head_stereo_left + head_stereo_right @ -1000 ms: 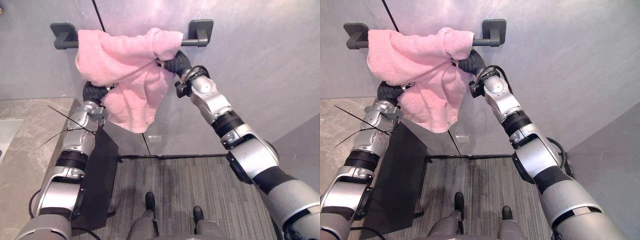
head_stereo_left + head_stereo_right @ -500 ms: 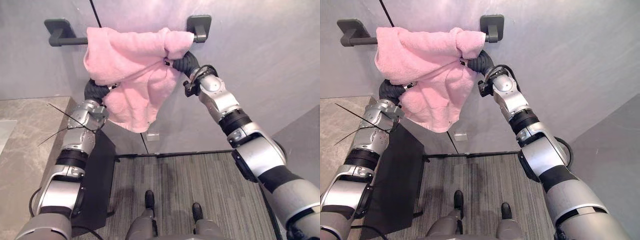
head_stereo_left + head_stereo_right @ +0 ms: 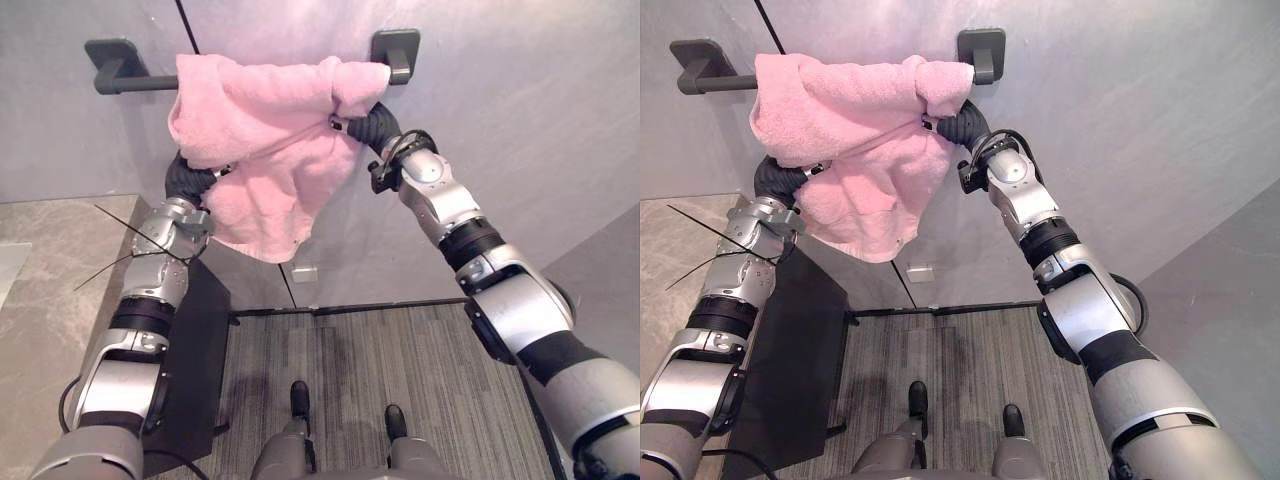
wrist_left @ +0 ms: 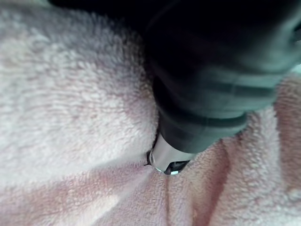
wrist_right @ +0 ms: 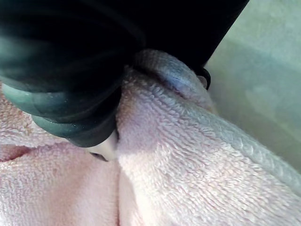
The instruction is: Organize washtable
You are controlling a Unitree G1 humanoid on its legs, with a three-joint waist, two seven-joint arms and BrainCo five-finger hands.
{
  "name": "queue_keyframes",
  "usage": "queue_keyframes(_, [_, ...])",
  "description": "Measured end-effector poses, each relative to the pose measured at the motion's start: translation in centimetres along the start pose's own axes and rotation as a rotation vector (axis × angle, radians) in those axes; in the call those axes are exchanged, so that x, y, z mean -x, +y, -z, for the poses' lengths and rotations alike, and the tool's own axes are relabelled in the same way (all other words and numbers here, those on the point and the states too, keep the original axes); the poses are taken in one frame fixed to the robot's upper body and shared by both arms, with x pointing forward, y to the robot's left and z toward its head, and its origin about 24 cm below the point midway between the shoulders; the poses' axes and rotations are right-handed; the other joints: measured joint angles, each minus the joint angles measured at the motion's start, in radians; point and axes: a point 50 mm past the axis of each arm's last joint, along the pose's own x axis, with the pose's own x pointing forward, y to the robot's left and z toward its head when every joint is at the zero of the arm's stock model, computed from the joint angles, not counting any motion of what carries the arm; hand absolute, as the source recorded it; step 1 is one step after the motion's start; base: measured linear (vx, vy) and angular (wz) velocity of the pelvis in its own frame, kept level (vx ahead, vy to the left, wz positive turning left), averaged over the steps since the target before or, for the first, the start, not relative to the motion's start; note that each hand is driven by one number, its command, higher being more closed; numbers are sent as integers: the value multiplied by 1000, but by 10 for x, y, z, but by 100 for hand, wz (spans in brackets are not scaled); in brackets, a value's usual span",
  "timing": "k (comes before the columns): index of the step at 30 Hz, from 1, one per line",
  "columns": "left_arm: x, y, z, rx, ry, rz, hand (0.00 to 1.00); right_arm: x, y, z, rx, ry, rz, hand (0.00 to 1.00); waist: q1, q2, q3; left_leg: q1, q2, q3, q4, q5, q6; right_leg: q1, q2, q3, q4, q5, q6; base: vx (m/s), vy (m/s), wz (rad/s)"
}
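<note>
Dark towel rail (image 3: 135, 83) fixed to the grey wall (image 3: 520, 100) by two brackets, carrying a bunched pink towel (image 3: 270, 130) that covers the rail up to its right bracket and leaves the left stretch bare. Below left, a beige marbled desk (image 3: 45, 290); beneath, a grey striped carpet floor (image 3: 370, 370).
</note>
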Motion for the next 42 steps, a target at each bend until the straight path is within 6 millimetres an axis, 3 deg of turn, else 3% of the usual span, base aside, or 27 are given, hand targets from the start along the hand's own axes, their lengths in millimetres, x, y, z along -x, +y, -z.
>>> queue_keyframes(3, [5,20,2,33,9,-88,0,2,-5,0,-13,-5,11,0,1,0,0,6,1,3,0,0,0,0,1,9,2,0,0,9,-38,-8])
queue_keyframes(4, [11,37,7,64,21,-171,0,9,-19,3,-14,-5,40,0,4,0,0,8,2,7,0,0,0,-1,1,13,5,-1,-1,5,-42,-6])
queue_keyframes(7, [24,55,18,89,57,-264,0,17,-36,6,-28,-1,80,0,16,0,0,9,6,16,0,0,0,-6,1,19,8,-1,-1,-5,-38,-8])
queue_keyframes(11, [62,97,41,93,166,-497,0,37,-81,3,-3,-20,194,0,31,-2,0,8,3,36,0,-5,-6,-22,-4,34,17,-4,-8,-19,-18,-9])
queue_keyframes(12, [69,103,45,83,191,-510,0,43,-90,4,0,-27,220,0,32,-19,-4,5,-11,55,17,-1,-4,-25,-30,48,-3,-5,-10,14,35,-14])
queue_keyframes(14, [70,103,47,84,194,-509,0,50,-95,7,-22,-41,247,0,54,-20,-8,19,-15,62,20,-22,31,-20,-26,71,-14,0,-5,74,-6,-34])
queue_keyframes(15, [68,105,41,77,177,-512,0,53,-95,11,-26,-36,252,0,34,-28,-10,19,-21,62,0,-18,31,-28,-27,72,-4,4,-13,65,-20,-16])
queue_keyframes(17, [70,107,41,74,179,-522,0,56,-95,17,-30,-20,257,0,26,-30,-10,23,-25,72,1,-6,37,-30,-31,78,1,5,-13,11,-1,-5])
queue_keyframes(28, [88,122,44,65,203,-587,0,81,-105,41,2,51,262,0,28,-23,-13,48,18,85,0,0,27,-18,17,78,6,1,-17,31,-71,-6])
queue_keyframes(32, [87,123,42,60,197,-590,0,84,-112,39,18,55,279,0,27,-20,-15,52,26,83,0,-2,23,-15,25,78,8,-1,-19,25,-59,-2])
queue_keyframes(34, [85,124,37,53,186,-591,0,86,-117,37,16,49,298,0,26,-19,-16,53,28,82,0,-1,22,-13,26,76,7,1,-16,13,-55,2])
queue_keyframes(38, [67,121,2,25,53,-579,0,97,-139,26,-69,-24,433,0,30,-15,-18,62,26,67,1,-1,22,5,25,61,6,0,-16,6,-32,13])
queue_keyframes(39, [57,116,-22,-1,-35,-538,0,104,-147,20,-111,-75,497,0,30,-15,-18,65,26,54,0,-2,21,17,26,46,6,-4,-18,-5,-21,26])
queue_keyframes(40, [53,113,-34,-13,-83,-523,0,106,-149,16,-121,-100,514,0,30,-15,-18,65,26,51,1,-3,19,20,26,40,8,-6,-18,-15,-18,24])
queue_keyframes(42, [42,99,-79,-33,-291,-473,0,111,-145,-3,-140,-227,520,0,40,-7,-29,63,25,43,0,-7,14,21,25,35,8,-9,-22,-19,-18,9])
